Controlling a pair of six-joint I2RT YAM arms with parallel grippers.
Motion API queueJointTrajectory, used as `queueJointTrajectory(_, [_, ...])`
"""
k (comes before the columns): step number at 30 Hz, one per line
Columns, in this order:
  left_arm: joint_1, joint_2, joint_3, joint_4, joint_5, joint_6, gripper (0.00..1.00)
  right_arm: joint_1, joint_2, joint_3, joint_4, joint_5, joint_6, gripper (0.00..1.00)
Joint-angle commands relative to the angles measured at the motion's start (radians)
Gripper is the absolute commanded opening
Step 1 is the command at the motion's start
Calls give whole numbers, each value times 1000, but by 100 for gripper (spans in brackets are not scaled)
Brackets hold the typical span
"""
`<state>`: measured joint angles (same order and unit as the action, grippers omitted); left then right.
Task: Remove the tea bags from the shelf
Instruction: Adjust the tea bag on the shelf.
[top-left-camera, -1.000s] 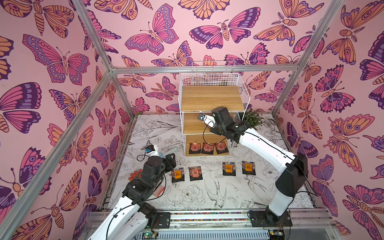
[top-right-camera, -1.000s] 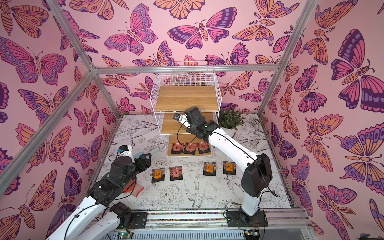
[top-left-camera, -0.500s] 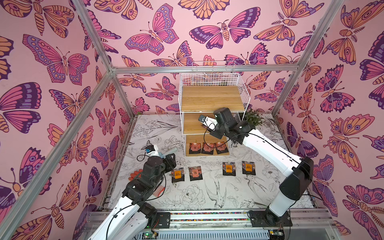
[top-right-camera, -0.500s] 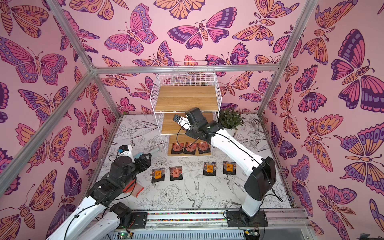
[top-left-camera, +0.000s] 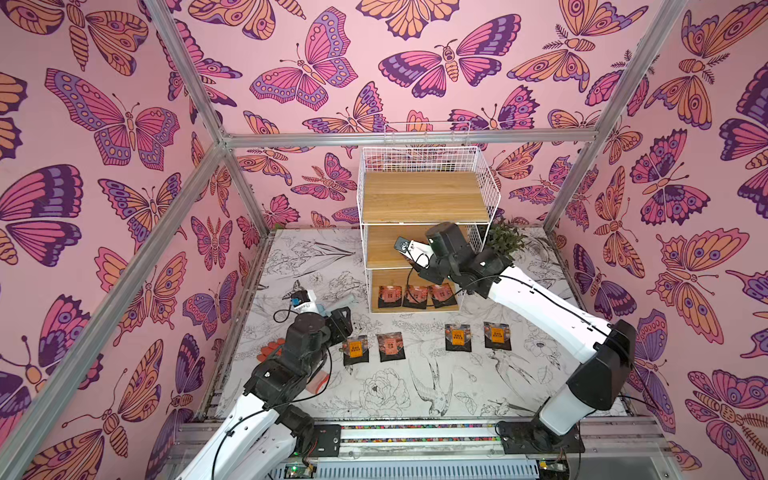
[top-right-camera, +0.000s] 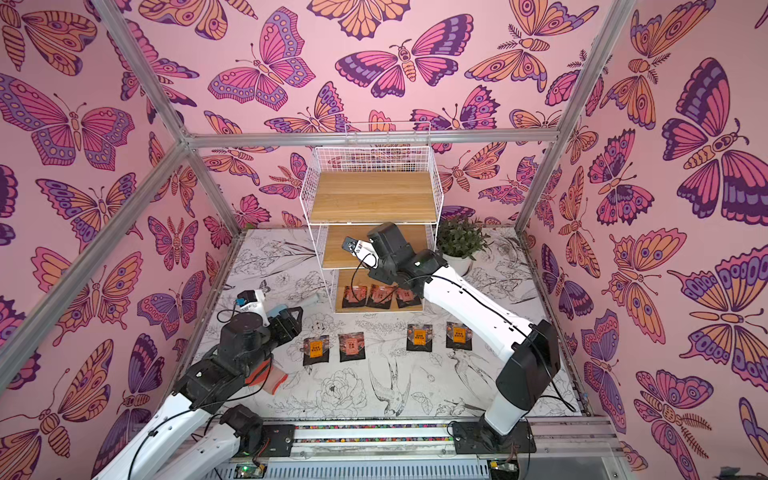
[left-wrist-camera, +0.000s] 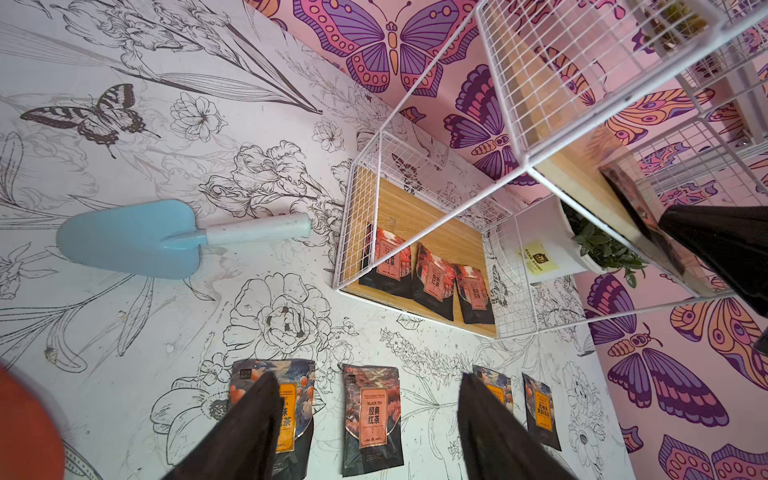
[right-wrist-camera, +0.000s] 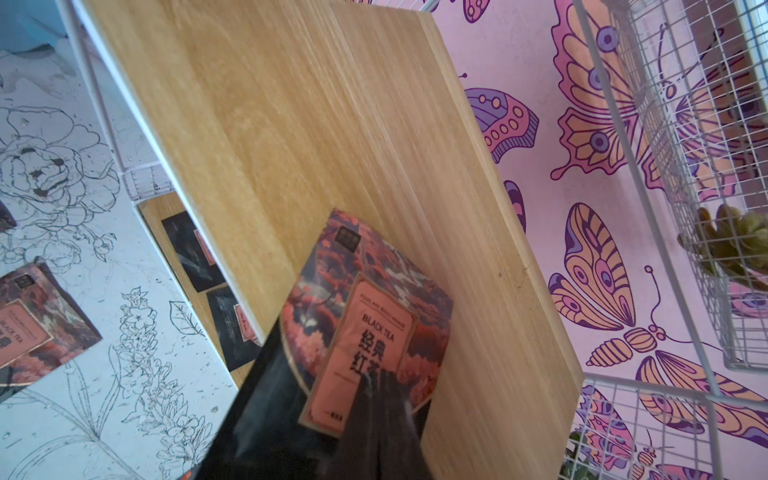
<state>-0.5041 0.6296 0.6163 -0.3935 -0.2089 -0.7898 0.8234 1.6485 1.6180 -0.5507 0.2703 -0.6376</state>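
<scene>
Right gripper (right-wrist-camera: 376, 380) shifted; tea bag (right-wrist-camera: 361, 299) edge pinched between fingers (right-wrist-camera: 386, 419).

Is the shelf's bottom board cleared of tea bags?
No, three tea bags lie side by side on the bottom board.

— Tea bag (right-wrist-camera: 365, 307)?
— Sat in the right gripper (right-wrist-camera: 357, 390), over the middle board (right-wrist-camera: 311, 145) of the shelf (top-left-camera: 424, 195).
— Three tea bags (left-wrist-camera: 432, 278)?
— Lay side by side on the bottom board (left-wrist-camera: 449, 241), below that gripper.
— Four tea bags (left-wrist-camera: 372, 415)?
— Lay in a row on the table (left-wrist-camera: 166, 332), near the left gripper (left-wrist-camera: 369, 380), running off to its right.
— Trowel (left-wrist-camera: 137, 239)?
— Lay just beyond the left gripper.
</scene>
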Motion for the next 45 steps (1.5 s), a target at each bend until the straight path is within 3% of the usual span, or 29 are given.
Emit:
queueJointTrajectory(1, [6, -9, -13, -8, 5, 9, 70, 13, -35, -13, 44, 36, -16, 0])
queueJointTrajectory(16, [0, 40, 50, -28, 27, 29, 70, 99, -203, -148, 116, 27, 8, 0])
queueJointTrajectory(21, [-57, 73, 107, -49, -11, 38, 71, 139, -334, -248, 129, 22, 175, 0])
queueJointTrajectory(28, [-255, 238, 281, -86, -163, 92, 80, 88, -554, -529, 192, 149, 438, 4])
queueJointTrajectory(33, [-341, 377, 439, -119, -243, 151, 92, -48, -695, -664, 189, 159, 612, 24])
queueJointTrajectory(39, [-357, 629, 710, -200, -196, 203, 98, -163, -806, -744, 198, 129, 730, 58])
queueJointTrajectory(45, [-374, 821, 874, -223, -175, 211, 100, -181, -824, -781, 200, 121, 751, 67])
